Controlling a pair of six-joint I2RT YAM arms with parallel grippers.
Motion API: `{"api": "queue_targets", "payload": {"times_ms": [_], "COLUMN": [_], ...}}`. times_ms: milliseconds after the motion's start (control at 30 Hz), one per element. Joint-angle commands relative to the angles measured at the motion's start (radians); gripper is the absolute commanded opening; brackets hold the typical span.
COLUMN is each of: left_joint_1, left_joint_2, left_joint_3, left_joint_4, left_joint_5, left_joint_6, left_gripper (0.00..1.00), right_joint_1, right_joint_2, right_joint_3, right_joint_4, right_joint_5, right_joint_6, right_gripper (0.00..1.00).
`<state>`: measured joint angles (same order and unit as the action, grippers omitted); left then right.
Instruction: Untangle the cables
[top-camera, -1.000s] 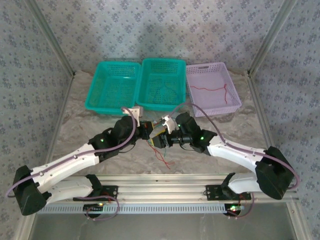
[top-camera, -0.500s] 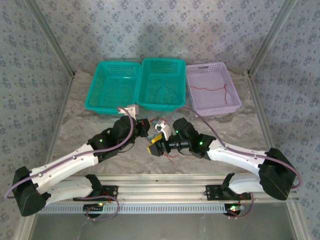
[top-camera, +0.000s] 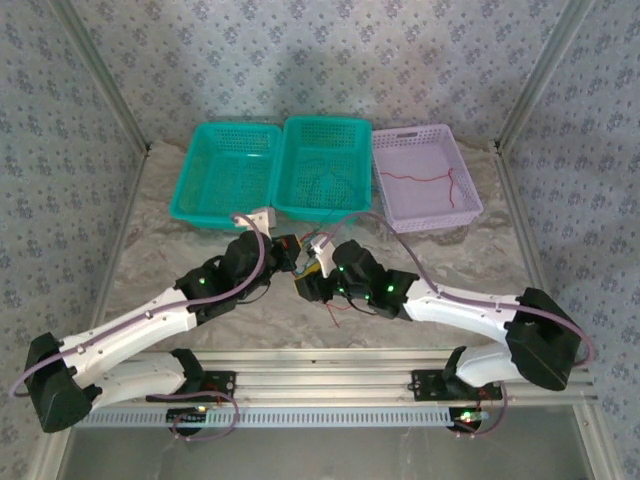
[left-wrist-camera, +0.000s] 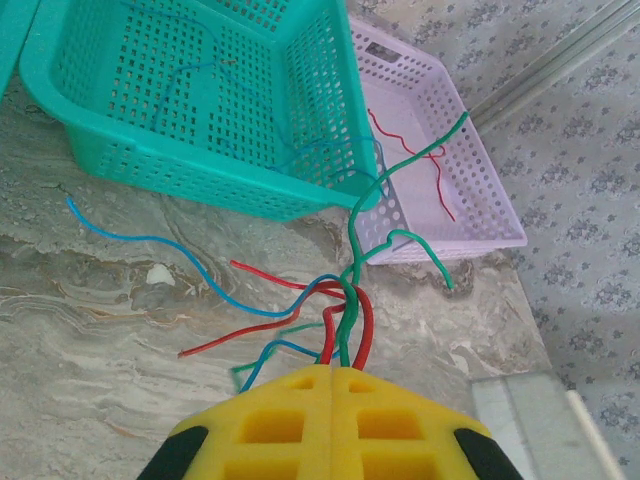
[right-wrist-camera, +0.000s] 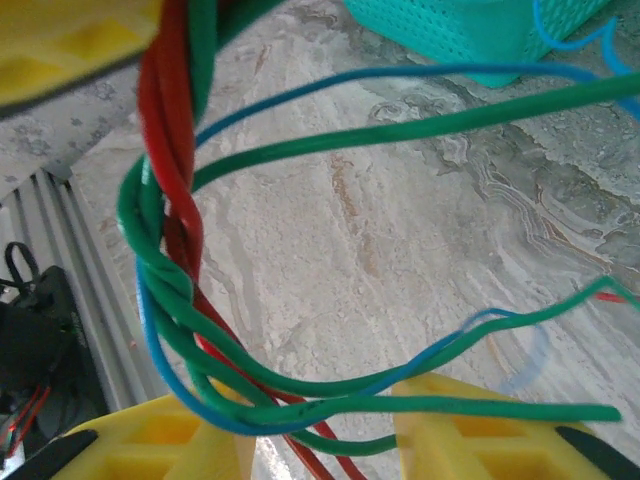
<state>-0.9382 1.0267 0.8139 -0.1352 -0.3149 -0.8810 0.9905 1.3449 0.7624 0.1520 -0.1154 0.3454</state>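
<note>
Right gripper (top-camera: 312, 284) has narrowed its jaws since the earlier frame, near left gripper (left-wrist-camera: 332, 375), which is clamped on the cables (left-wrist-camera: 345, 300). Right jaws stand apart, straddling the twisted cables above the table (top-camera: 480, 270); long axis runs gripper to gripper

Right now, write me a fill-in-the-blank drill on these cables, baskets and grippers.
The lone cable in the lavender basket is ___.
The left gripper is ___ on the cable bundle.
The bundle twists red, blue and ___ strands.
The right gripper is ___, strands lying between its fingers.
Missing words: red; shut; green; open.
</note>
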Motion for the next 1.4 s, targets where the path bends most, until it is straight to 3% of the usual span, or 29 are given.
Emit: {"api": "queue_targets", "payload": {"times_ms": [0, 133, 167, 300, 600, 800, 1000, 1033, 1200, 1267, 1367], "left_joint_1": [-0.002, -0.003, -0.002, -0.002, 0.0, 0.001, 0.002, 0.002, 0.002, 0.002, 0.003], "left_joint_2": [-0.034, -0.06, -0.067, -0.109, -0.184, -0.202, -0.17, -0.152, -0.079, -0.049, -0.007], "left_joint_3": [0.008, 0.009, 0.008, 0.016, 0.028, 0.027, 0.0, 0.006, 0.014, 0.031, 0.044], "left_joint_4": [0.034, 0.009, 0.0, -0.068, -0.207, -0.248, -0.178, -0.169, -0.076, -0.056, 0.0], "left_joint_5": [-0.007, -0.028, -0.036, -0.088, -0.173, -0.176, -0.067, -0.051, 0.012, 0.02, 0.059], "left_joint_6": [-0.02, -0.01, -0.007, 0.019, 0.05, 0.057, 0.068, 0.067, 0.038, 0.024, 0.008], "left_gripper": [0.0, 0.0, 0.0, 0.0, 0.0, 0.0, 0.0, 0.06, 0.65, 0.76, 0.84], "right_joint_1": [0.008, 0.006, 0.005, -0.026, -0.238, -0.283, -0.287, -0.29, -0.289, -0.287, -0.282], "right_joint_2": [0.013, -0.029, -0.043, -0.109, -0.224, -0.296, -0.355, -0.353, -0.34, -0.333, -0.318], "right_joint_3": [0.031, 0.016, 0.014, 0.005, -0.057, -0.085, -0.139, -0.141, -0.127, -0.118, -0.109], "right_joint_4": [0.013, -0.011, -0.026, -0.136, -0.273, -0.251, -0.153, -0.142, -0.137, -0.143, -0.141], "right_joint_5": [0.07, 0.124, 0.147, 0.264, 0.278, 0.128, -0.197, -0.244, -0.37, -0.396, -0.43], "right_joint_6": [-0.001, -0.015, -0.02, -0.042, 0.039, -0.001, -0.047, -0.05, -0.082, -0.094, -0.102], "right_gripper": [0.27, 0.02, 0.0, 0.0, 0.0, 0.0, 0.0, 0.0, 0.0, 0.0, 0.0]}}
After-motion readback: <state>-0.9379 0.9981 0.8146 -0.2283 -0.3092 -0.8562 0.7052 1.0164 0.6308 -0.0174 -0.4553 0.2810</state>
